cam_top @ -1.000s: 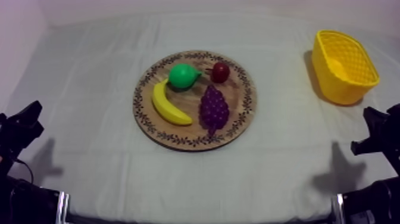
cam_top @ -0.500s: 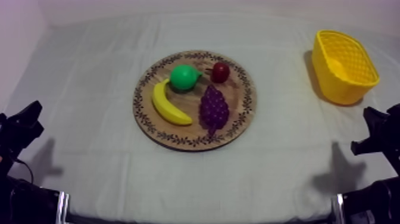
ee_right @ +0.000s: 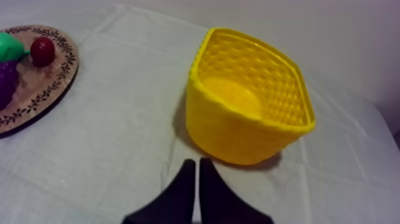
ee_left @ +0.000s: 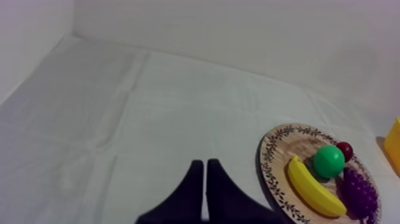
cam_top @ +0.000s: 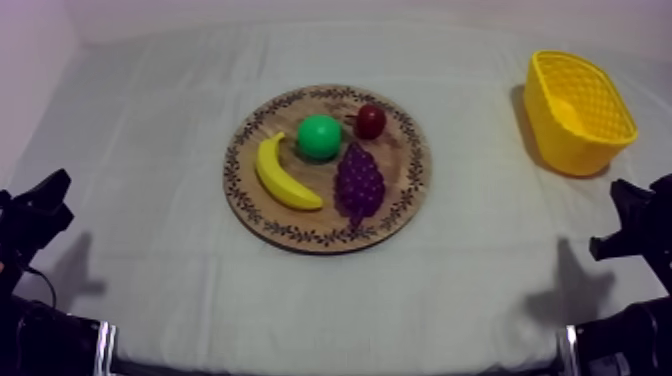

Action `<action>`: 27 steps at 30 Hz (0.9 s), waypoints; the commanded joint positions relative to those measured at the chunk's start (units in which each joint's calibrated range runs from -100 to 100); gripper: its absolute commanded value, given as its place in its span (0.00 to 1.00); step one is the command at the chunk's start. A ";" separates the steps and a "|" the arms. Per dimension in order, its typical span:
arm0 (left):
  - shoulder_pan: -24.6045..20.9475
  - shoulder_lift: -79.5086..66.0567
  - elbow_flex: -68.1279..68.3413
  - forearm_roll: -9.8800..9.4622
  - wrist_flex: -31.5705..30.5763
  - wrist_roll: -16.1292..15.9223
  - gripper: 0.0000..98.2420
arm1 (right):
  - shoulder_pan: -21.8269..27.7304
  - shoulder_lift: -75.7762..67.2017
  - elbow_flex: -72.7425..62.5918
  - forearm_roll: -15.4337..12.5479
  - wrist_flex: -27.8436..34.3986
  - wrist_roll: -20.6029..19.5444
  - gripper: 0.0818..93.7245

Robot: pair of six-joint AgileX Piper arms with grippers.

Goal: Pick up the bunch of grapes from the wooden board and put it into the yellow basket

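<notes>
On wooden board (cam_top: 406, 172): bunch of grapes (cam_top: 359, 185) beside banana (cam_top: 285, 178); yellow basket (cam_top: 572, 148) well apart.

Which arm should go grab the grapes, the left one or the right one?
Probably the right. The grapes lie on the right half of the board, and the basket stands just ahead of the right gripper, far from the left gripper. Both are shut and must open first.

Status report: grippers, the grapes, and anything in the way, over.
Left gripper, right gripper shut on nothing. Bunch of grapes on wooden board, untouched. Pear, small red fruit close beside it. Yellow basket empty.
</notes>
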State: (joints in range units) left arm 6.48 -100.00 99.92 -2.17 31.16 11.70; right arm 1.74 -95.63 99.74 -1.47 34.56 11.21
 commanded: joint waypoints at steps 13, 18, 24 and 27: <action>0.00 0.00 -0.03 0.00 -0.03 -0.01 0.00 | 0.02 -0.04 0.04 0.01 -0.05 0.21 0.00; 0.00 0.00 -0.03 0.00 -0.03 -0.01 0.00 | 0.02 -0.04 0.00 0.00 -0.11 0.45 0.00; 0.00 0.00 -0.03 0.00 -0.03 -0.01 0.00 | -0.32 1.74 -0.69 -1.91 -2.77 3.05 0.00; 0.00 0.00 -0.03 0.00 -0.03 -0.01 0.00 | -1.36 5.36 -3.67 -2.25 -4.32 3.44 0.00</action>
State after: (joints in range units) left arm 6.48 -100.00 99.92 -2.17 31.16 11.70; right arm 0.75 -92.10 97.54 -3.65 30.71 14.65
